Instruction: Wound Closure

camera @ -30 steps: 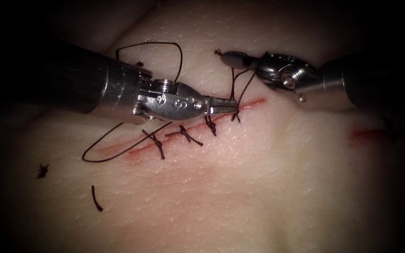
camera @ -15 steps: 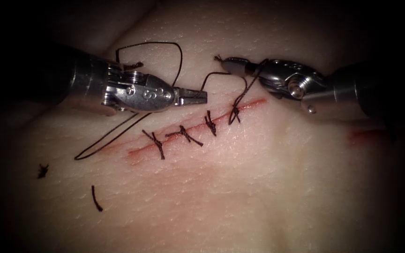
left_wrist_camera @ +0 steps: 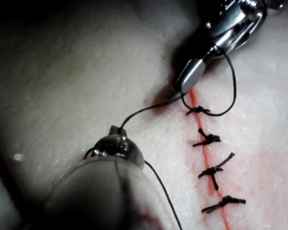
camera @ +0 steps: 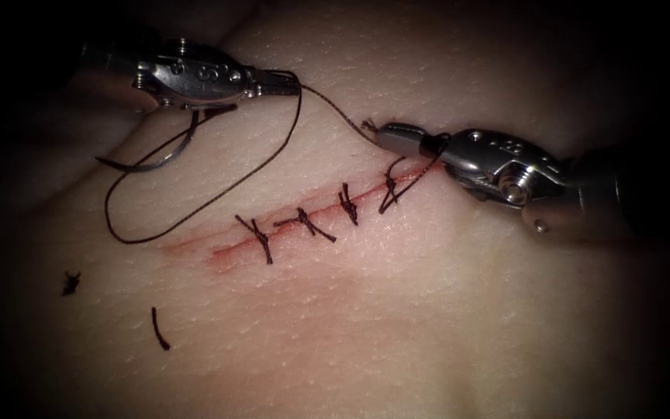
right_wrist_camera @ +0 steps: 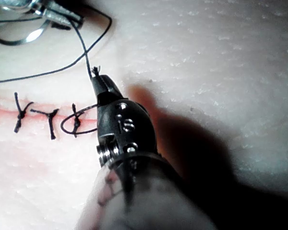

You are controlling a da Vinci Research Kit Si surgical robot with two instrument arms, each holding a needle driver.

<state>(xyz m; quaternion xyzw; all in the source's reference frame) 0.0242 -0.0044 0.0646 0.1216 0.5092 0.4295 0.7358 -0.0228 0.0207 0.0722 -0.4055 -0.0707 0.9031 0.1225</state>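
The tissue (camera: 443, 310) has a slanting red cut (camera: 219, 248) crossed by several dark stitches. My left tool (camera: 284, 81) sits up and left of the cut, shut on the thread (camera: 335, 109), which runs taut to my right tool (camera: 381, 133). The right tool is shut on the thread's short frayed end, just above the cut's right end. From the rightmost stitch (camera: 389, 188) a thread loop passes around the right tool's jaws. The curved needle (camera: 153, 161) lies free on the tissue under the left tool, left of the cut, trailing a long thread loop (camera: 195, 209). The right wrist view shows the right tool (right_wrist_camera: 100, 81) and needle (right_wrist_camera: 19, 39).
Two cut ends of thread (camera: 70, 283) (camera: 159, 328) lie on the tissue to the lower left of the cut. Red fluid stains the tissue along the cut's left part. In the left wrist view the left tool (left_wrist_camera: 116, 129) faces the right tool (left_wrist_camera: 191, 76).
My left tool has drawn back up and to the left from the cut, pulling the thread out taut. The right tool has shifted slightly down and right, and the loop has tightened around it.
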